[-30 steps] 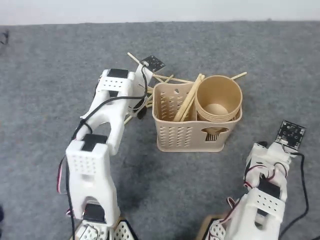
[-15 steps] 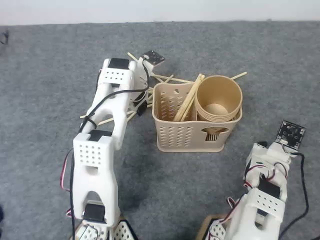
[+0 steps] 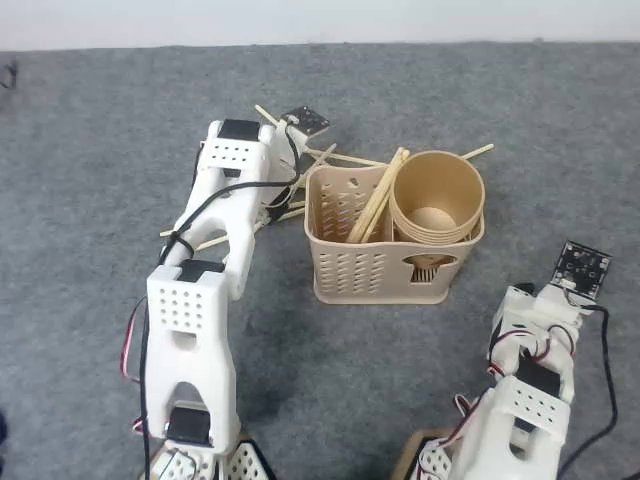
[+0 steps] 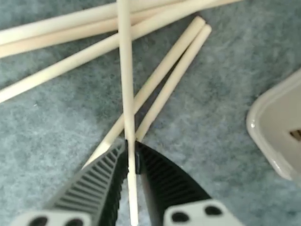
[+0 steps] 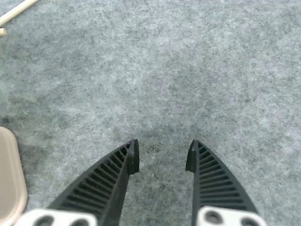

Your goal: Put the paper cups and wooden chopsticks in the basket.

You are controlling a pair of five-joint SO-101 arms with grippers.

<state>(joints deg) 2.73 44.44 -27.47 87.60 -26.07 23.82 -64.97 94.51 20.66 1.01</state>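
Wooden chopstick [image 4: 125, 70], clenched in the left gripper [image 4: 131, 153] and running straight out from its tips, lies over the loose pile [image 4: 70, 65] just beside the basket [image 3: 365, 270] toward the table's far edge; right gripper [image 5: 161, 157] hangs released, well apart.

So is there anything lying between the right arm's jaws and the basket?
Nothing. Bare grey carpet runs from the open jaws of the right gripper to the basket, as the right wrist view shows.
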